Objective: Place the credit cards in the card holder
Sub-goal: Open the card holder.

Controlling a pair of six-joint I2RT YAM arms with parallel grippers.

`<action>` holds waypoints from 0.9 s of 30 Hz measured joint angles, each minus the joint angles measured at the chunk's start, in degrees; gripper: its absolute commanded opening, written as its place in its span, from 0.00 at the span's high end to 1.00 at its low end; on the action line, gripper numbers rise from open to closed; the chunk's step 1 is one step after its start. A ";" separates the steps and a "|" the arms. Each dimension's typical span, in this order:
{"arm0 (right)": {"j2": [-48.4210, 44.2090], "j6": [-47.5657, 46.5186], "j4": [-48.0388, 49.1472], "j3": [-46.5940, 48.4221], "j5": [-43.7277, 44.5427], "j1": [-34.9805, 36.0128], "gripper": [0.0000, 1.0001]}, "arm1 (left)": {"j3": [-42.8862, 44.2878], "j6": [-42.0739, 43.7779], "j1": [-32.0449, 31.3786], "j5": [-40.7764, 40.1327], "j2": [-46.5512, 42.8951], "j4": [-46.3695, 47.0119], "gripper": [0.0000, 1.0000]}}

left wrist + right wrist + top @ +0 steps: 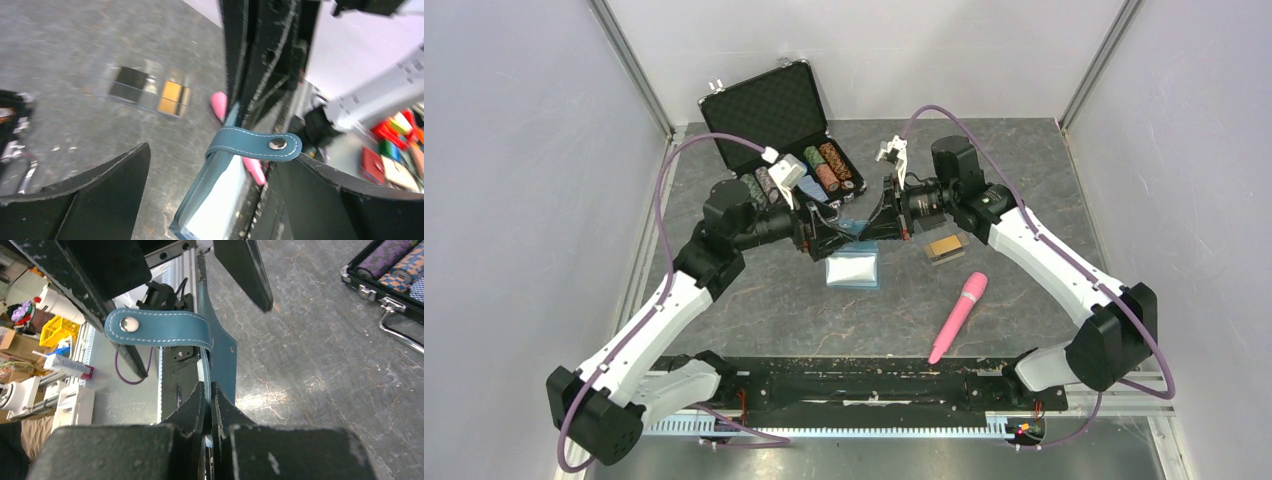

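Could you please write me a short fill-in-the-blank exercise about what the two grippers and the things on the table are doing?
1. The right gripper is ____ on the card holder.
2. The left gripper has its jaws ____, one on either side of the card holder.
3. The pen-shaped object lying near the right arm is ____ in colour.
4. The black briefcase at the back of the table holds rows of poker ____.

Missing words: shut; open; pink; chips.
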 measured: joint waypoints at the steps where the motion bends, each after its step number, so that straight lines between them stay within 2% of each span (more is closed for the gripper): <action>1: 0.04 0.33 0.33 0.00 0.74 0.00 1.00 | -0.15 -0.35 0.00 -2.73 -0.76 0.00 0.00; 5: 0.63 1.84 1.07 0.00 3.91 -0.09 1.00 | -0.39 -2.43 0.00 -15.87 -3.63 -2.45 0.00; 7: 1.03 2.84 1.05 0.00 6.08 -0.22 1.00 | -0.33 -4.66 0.00 -24.81 -4.85 -6.64 0.00; 12: 1.51 5.49 1.55 0.00 10.54 -1.90 1.00 | 0.31 -7.61 0.57 -31.58 -3.85 -15.34 0.00; 18: 1.51 8.35 3.32 -1.55 14.16 -4.20 1.00 | -0.35 -14.64 1.53 -27.45 -0.31 -21.35 0.00; 27: 1.51 15.32 8.61 -7.50 14.47 -6.45 1.00 | -10.64 -26.95 1.57 -13.03 0.48 -7.39 0.14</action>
